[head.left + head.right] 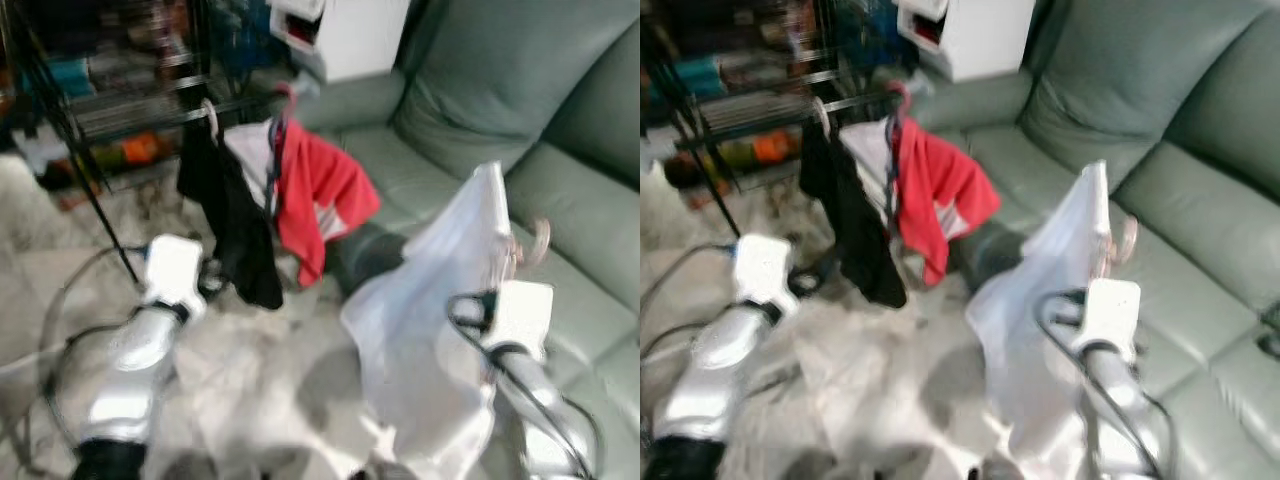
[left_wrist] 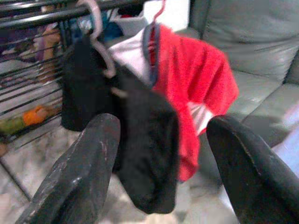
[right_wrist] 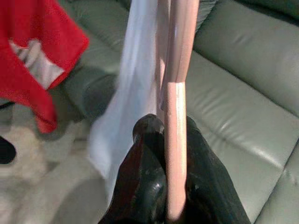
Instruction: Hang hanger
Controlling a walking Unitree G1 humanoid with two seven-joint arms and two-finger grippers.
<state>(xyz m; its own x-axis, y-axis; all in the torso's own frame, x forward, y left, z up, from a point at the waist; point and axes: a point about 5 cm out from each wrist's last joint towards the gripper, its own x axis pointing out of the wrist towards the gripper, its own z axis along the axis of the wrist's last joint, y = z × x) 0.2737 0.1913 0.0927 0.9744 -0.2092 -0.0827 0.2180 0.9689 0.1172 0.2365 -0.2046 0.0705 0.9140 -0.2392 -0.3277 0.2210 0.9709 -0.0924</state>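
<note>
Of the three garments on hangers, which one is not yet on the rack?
The white garment, held up on its pink hanger by the right gripper in front of the sofa. The black garment and red garment already hang on the rail.

1. Rack rail [image 1: 130,120] stands at rear left; two garments hang from it side by side, one garment [image 1: 235,225] left of the other garment [image 1: 320,195].
2. Sofa [image 1: 500,110] occupies the right side, behind and right of the rail.
3. Hanger [image 3: 176,116] with a shirt [image 1: 430,330] sits in the right gripper [image 3: 172,182], before the sofa.
4. Left gripper [image 2: 161,172], jaws apart, is before the hung garments.
</note>
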